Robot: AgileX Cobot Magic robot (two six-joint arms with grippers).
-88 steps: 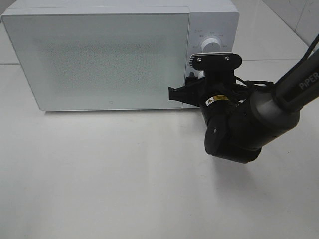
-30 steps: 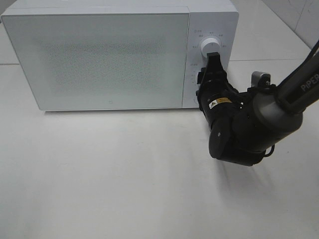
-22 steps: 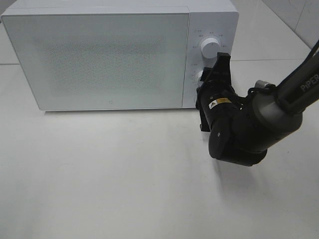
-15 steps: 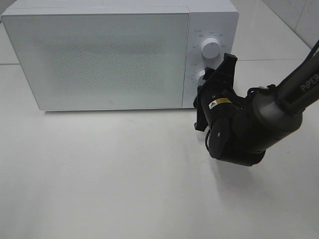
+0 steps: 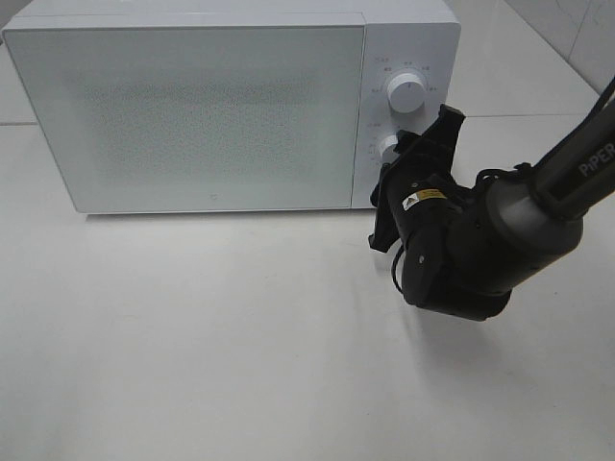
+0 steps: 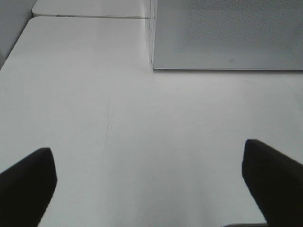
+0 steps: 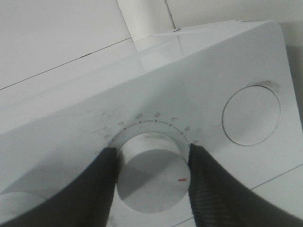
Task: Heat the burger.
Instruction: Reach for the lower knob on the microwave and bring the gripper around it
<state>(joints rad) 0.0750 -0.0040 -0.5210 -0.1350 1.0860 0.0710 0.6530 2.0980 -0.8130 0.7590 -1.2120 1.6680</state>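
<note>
Clamped by the right end effector (image 7: pixel 150 153), the lower dial (image 7: pixel 151 175) has been turned, so heating has likely been started.

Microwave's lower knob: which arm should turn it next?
Right. The right end effector clasps the lower knob from both sides; the left end effector hangs open over the table, away from that knob.

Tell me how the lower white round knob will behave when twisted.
The lower white round knob looks rigid, smooth plastic, probably slippery; the right end effector, closed on its sides, could slip. The white box-shaped microwave likely stays put, being bulky.
</note>
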